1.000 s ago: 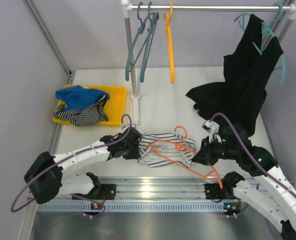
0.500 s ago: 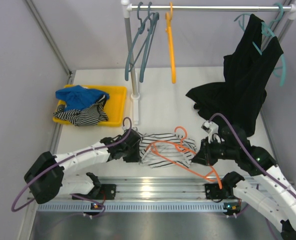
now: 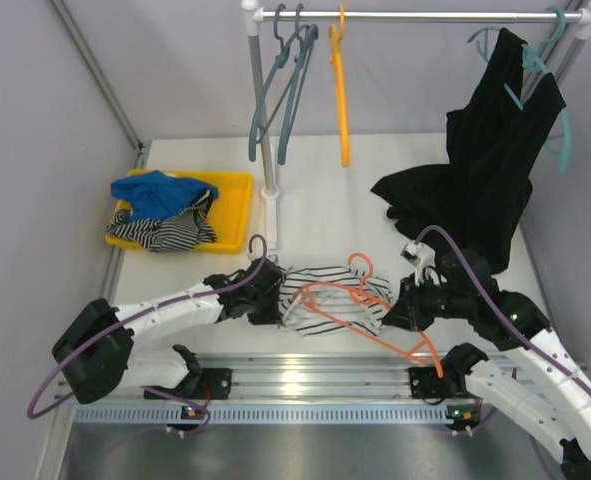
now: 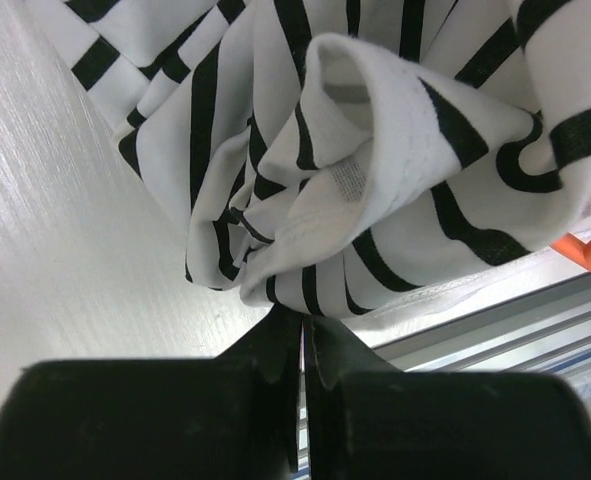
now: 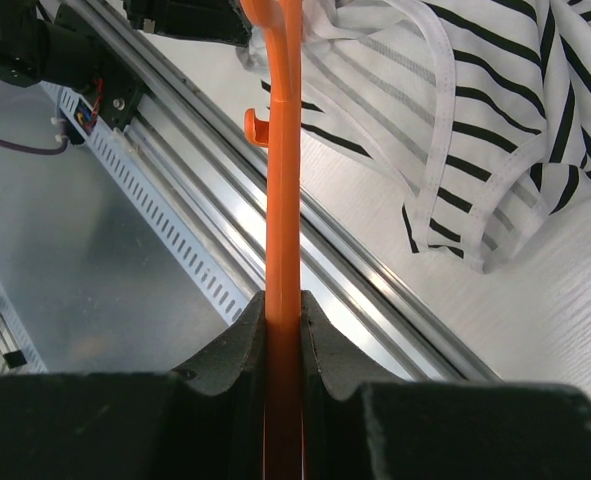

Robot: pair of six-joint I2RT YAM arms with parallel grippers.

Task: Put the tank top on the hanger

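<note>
— What has changed on your side?
— My left gripper (image 4: 302,325) has drawn its jaws in since a second ago. They stood parted then; now I see only a thin slit between them. The hem of the tank top (image 4: 375,130) is bunched right at their tips, pinched as far as I can see.
— Where is the top?
— Crumpled on the table (image 3: 315,190), close to the front rail (image 3: 305,385), between my two grippers. The hanger (image 5: 283,200) lies across it, with its hook toward the far side.
— And your right?
— My right gripper (image 5: 283,300) is clamped tight on the hanger's thin bar, at the top's right edge.
— Arm poses?
— My left arm (image 3: 165,312) is folded with its elbow out to the left, the forearm reaching back to the right, with the wrist at the top's left edge. My right arm (image 3: 520,335) is folded with its elbow up, the forearm reaching back to the left.
</note>
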